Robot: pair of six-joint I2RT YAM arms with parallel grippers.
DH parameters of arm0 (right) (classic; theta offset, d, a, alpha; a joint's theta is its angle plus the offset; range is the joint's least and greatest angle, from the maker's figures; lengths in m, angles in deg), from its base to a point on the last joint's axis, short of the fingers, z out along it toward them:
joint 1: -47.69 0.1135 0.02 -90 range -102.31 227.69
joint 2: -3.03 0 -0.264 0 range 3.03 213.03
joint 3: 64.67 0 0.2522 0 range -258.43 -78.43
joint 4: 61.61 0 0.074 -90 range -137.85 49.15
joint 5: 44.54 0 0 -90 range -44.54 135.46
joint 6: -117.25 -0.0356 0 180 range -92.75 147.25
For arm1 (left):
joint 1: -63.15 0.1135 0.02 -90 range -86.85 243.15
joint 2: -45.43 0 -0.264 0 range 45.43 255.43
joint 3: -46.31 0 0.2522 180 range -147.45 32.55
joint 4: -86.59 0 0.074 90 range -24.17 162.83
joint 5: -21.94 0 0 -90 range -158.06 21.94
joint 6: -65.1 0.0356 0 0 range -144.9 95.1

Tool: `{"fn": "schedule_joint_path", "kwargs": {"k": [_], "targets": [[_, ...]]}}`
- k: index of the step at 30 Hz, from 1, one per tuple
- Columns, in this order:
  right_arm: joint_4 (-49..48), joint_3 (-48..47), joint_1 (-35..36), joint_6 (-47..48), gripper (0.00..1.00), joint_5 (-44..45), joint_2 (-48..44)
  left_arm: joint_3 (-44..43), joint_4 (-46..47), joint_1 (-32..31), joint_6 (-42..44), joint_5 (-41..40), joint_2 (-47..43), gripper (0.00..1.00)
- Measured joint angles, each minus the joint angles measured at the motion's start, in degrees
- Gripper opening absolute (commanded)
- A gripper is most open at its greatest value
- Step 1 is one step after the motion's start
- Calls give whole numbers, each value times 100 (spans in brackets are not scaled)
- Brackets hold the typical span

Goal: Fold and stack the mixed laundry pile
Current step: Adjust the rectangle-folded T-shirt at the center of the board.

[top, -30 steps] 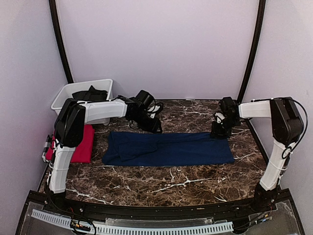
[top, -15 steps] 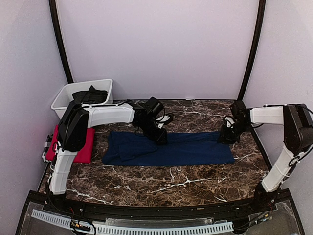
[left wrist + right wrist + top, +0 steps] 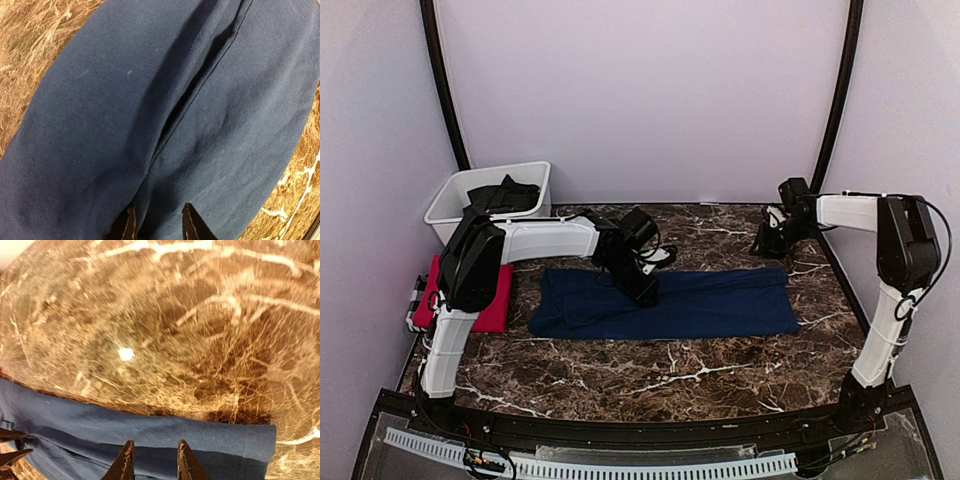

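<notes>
Top external view: the blue T-shirt (image 3: 665,305) lies in a long band on the table (image 3: 670,372), right under the left pincer (image 3: 645,292). Its tips sit narrowly apart on the cloth, but whether they pinch a fold, I cannot tell. The right pincer (image 3: 766,243) hovers just beyond the shirt's far right corner, tips slightly apart, empty. The red T-shirt (image 3: 490,295) looks folded, well left of the left pincer. The dark shirt (image 3: 505,193) waits in the bin (image 3: 442,203) behind. My call: one done, one midway, one untouched.
</notes>
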Motion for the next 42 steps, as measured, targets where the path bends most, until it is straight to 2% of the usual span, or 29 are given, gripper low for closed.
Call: {"fn": "schedule_joint_path", "kwargs": {"k": [10,19,25,28,35,38,40,42], "targets": [[98,782,0,170,20,140,131,-9,94,85,-232,-37,-210,38],[103,1462,-2,111,21,330,-393,-138,470,481,-693,-142,-389,40],[192,1449,-2,109,28,348,-605,-138,485,459,-708,-144,-332,39],[286,1296,-9,138,31,345,-828,-138,470,402,-627,-164,-219,36],[223,557,31,243,31,24,-772,-129,94,195,-289,-365,83,30],[125,238,173,306,31,-149,-439,-103,-74,149,-197,-448,92,31],[63,127,343,350,31,-216,-192,-87,-98,116,-175,-518,92,39],[31,109,564,404,30,-295,44,-28,-92,101,-179,-590,63,41]]}}
